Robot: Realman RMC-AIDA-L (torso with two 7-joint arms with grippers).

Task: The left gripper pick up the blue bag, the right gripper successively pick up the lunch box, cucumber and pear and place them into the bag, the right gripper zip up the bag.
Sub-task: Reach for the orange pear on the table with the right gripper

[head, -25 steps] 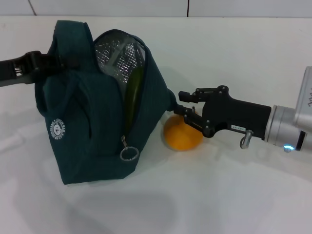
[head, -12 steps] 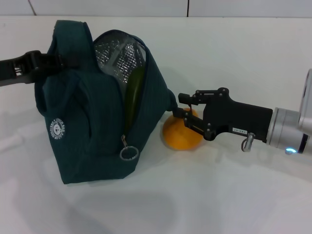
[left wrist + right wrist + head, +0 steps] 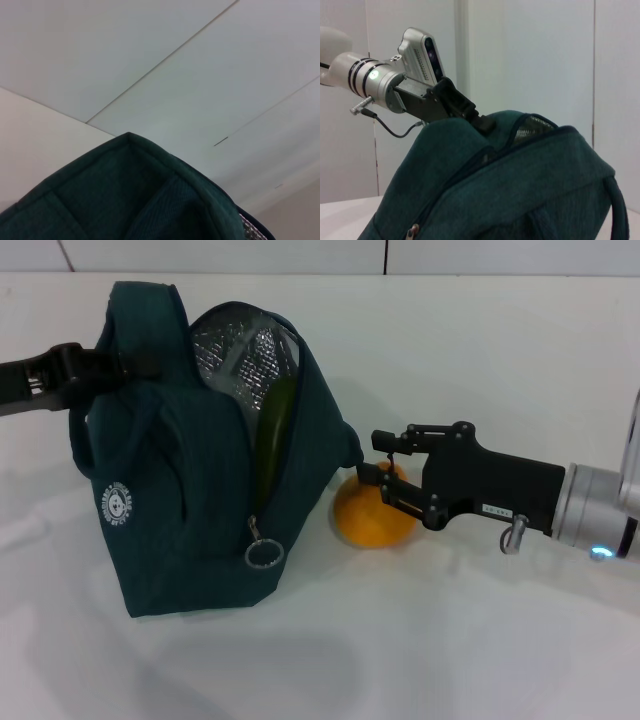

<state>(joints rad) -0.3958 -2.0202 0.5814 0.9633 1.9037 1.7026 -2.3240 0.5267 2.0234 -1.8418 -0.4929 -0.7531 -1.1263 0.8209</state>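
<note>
The blue bag (image 3: 200, 470) is held upright by the left gripper (image 3: 120, 365), clamped on its top near the counter's (image 3: 480, 370) far left edge; bare surface lies to the right and in front. The pear (image 3: 372, 515) rests against the bag's right side, near the right gripper's (image 3: 380, 472) partly open fingers. The cucumber (image 3: 272, 435) is seen inside the unzipped mouth.

Pear (image 3: 372, 518) beside open blue bag (image 3: 180, 510)
</note>
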